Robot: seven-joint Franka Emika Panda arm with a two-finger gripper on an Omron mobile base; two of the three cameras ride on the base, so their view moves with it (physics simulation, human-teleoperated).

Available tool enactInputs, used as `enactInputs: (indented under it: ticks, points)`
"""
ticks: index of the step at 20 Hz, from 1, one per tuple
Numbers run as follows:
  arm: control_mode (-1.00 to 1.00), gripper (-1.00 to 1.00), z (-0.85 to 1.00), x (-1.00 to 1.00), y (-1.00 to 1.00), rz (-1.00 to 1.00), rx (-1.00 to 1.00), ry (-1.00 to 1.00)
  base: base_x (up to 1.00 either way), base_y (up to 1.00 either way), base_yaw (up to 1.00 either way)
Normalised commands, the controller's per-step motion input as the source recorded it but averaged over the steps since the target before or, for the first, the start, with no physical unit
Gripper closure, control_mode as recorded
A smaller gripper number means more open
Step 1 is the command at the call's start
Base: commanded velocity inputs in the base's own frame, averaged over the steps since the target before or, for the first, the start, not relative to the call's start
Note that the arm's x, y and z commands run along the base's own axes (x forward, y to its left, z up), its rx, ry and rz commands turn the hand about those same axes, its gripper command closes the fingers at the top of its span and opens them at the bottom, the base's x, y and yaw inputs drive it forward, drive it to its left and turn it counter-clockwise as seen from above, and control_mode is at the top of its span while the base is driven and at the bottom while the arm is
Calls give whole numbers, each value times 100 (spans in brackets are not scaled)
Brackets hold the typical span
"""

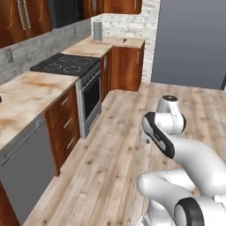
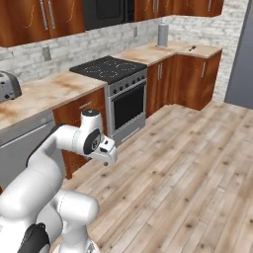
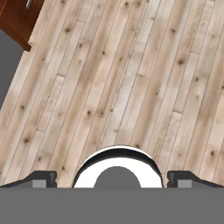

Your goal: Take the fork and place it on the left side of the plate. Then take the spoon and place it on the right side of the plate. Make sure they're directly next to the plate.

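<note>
Fork, spoon and plate aren't in your sights yet, so with the hand (image 3: 112, 183) spread wide and empty over the wooden floor (image 3: 131, 78), first drive along the worktop (image 1: 26, 95) to find them.

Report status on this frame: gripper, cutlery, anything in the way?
Gripper open, holding nothing, pointed down at bare wood floor. Fork, spoon and plate not located yet. Arm folded over base, beside the stove and counter; nothing blocking it.

Black stove (image 1: 66, 64) between wooden counters (image 1: 26, 95); toaster (image 2: 8, 85) left.
</note>
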Motion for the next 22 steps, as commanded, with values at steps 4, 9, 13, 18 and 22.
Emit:
enactInputs:
  ticks: [4,9,13,18,22]
  points:
    - [100,-100,0,0,0,0,0,0,89,-2,-4]
    - [100,-100,0,0,0,0,0,0,88,-4,-4]
    - [100,-100,0,0,0,0,0,0,88,-4,-4]
    - [100,-100,0,0,0,0,0,0,89,-7,-1]
    - [100,-100,0,0,0,0,0,0,90,-9,0]
